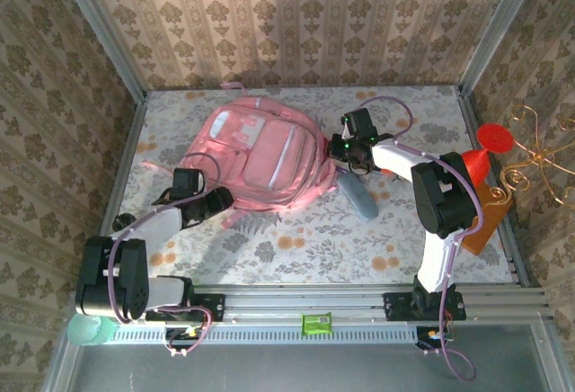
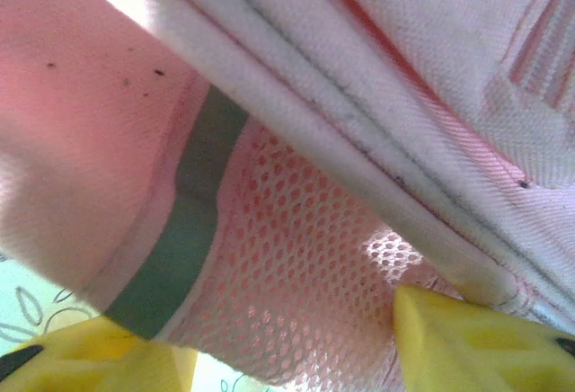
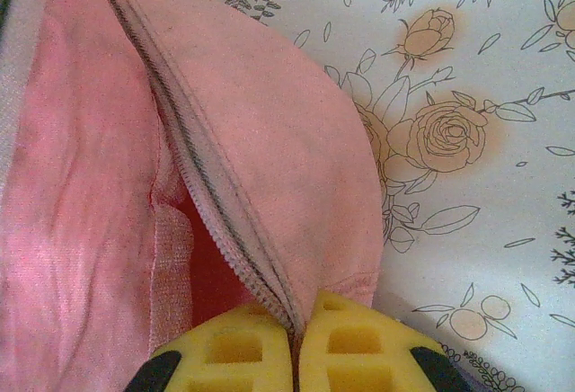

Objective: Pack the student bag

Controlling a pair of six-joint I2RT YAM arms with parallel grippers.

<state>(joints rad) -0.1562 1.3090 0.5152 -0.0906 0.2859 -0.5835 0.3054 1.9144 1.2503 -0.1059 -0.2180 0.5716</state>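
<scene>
The student bag (image 1: pixel 256 154), a big pink backpack with white patches, lies flat on the floral table cloth (image 1: pixel 296 239). My left gripper (image 1: pixel 214 201) is at its near-left corner. In the left wrist view the left gripper (image 2: pixel 287 360) has its yellow fingers (image 2: pixel 476 338) apart, and the pink mesh side pocket (image 2: pixel 305 230) bulges between them. My right gripper (image 1: pixel 338 153) is at the bag's right edge. In the right wrist view the right gripper (image 3: pixel 296 343) is shut on the zipper edge (image 3: pixel 225 221) of the bag's opening, with red lining (image 3: pixel 211 275) showing inside.
A grey pouch (image 1: pixel 359 196) lies just right of the bag, below my right gripper. A red funnel-shaped thing (image 1: pixel 485 151) stands on an orange block (image 1: pixel 485 212) at the table's right edge. A small green item (image 1: pixel 316 324) sits on the near rail.
</scene>
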